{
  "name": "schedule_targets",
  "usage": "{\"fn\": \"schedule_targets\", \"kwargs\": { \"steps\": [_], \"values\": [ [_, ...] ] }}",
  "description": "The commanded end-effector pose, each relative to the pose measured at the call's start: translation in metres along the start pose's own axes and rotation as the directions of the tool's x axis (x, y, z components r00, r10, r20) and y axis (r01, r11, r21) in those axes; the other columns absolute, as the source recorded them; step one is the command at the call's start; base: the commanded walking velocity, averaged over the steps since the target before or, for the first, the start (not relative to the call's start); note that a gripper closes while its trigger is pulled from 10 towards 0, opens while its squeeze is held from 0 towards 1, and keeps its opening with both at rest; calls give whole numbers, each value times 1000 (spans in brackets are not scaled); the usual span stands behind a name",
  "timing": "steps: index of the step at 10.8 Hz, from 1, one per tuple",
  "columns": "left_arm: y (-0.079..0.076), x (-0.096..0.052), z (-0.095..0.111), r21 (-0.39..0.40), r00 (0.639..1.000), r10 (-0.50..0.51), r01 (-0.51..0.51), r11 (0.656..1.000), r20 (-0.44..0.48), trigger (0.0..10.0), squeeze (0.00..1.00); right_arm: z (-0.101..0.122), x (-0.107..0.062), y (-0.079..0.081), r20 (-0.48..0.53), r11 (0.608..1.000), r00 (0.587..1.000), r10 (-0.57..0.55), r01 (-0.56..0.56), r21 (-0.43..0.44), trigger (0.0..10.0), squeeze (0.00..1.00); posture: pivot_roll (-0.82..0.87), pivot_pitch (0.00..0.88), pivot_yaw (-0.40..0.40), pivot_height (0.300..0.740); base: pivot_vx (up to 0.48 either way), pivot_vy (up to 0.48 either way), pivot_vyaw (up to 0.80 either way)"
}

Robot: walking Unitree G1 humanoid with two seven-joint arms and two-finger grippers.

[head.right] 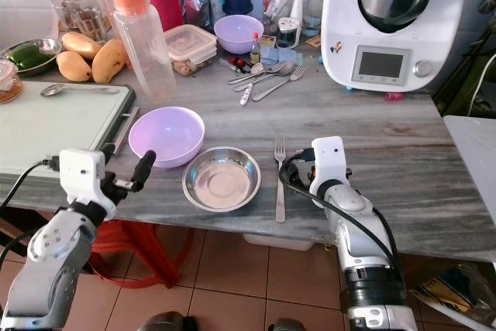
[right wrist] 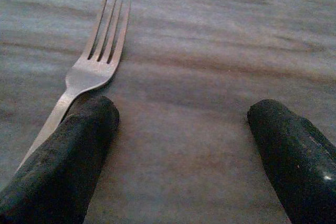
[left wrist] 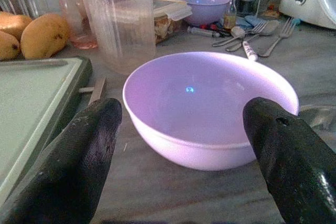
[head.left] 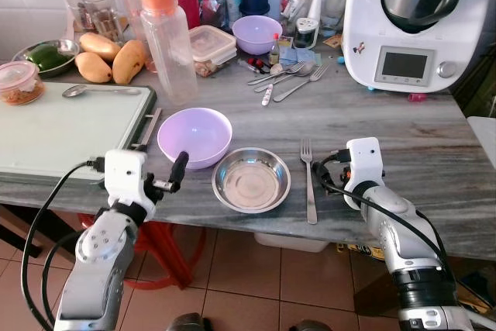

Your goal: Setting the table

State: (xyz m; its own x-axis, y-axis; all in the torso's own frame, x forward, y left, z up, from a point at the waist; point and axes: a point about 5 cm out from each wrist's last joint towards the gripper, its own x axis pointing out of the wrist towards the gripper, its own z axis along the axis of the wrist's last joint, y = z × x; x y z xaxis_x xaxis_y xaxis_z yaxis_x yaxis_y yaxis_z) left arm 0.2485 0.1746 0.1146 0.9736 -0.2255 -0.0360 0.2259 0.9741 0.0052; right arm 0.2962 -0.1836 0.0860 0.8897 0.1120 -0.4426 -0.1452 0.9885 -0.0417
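Left gripper (left wrist: 184,145) fingers wide apart, empty, facing lilac bowl (head.left: 194,136). Right gripper (right wrist: 181,150) likewise spread, empty, fork (head.left: 308,180) at 9 o'clock. Steel bowl (head.left: 251,180) between bowl and fork on counter (head.left: 403,137).

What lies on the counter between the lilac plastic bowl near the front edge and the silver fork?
In the left eye view, a round stainless steel bowl lies between the lilac plastic bowl and the silver fork, beside the lilac bowl's rim.

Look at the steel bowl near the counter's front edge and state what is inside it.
The steel bowl holds nothing: its bare, shiny bottom shows across the whole inside. It stands on the grey counter, between the purple bowl and the fork. The counter under it is bare.
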Motion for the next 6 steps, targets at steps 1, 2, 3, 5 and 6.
{"fn": "schedule_targets", "kwargs": {
  "steps": [1, 2, 3, 5, 6],
  "values": [
    [0, 1, 0, 7, 1000, 0, 0, 1000, -1, 10000, 0, 0, -1, 5, -8, 999, 999, 34, -34, -4, 10000, 0, -29, 0, 34, 740, 0, 0, 0],
    [0, 1, 0, 7, 1000, 0, 0, 1000, -1, 10000, 0, 0, 0, 6, -7, 999, 999, 37, -37, -6, 10000, 0, -29, 0, 35, 740, 0, 0, 0],
    [0, 1, 0, 8, 1000, 1, -1, 1000, -2, 10000, 0, 0, -1, 7, -7, 999, 999, 43, -43, -7, 10000, 0, -27, 0, 35, 740, 0, 0, 0],
    [0, 1, 0, 9, 1000, 1, 0, 1000, -2, 10000, 0, 0, 0, 9, -6, 998, 998, 59, -59, -5, 10000, 0, -26, 0, 36, 740, 0, 0, 0],
    [0, 0, 0, 9, 1000, 0, 0, 1000, -4, 10000, 0, 0, 0, 11, 1, 997, 997, 73, -73, -6, 10000, 0, -26, 0, 37, 740, 0, 0, 0]
  ]
}}
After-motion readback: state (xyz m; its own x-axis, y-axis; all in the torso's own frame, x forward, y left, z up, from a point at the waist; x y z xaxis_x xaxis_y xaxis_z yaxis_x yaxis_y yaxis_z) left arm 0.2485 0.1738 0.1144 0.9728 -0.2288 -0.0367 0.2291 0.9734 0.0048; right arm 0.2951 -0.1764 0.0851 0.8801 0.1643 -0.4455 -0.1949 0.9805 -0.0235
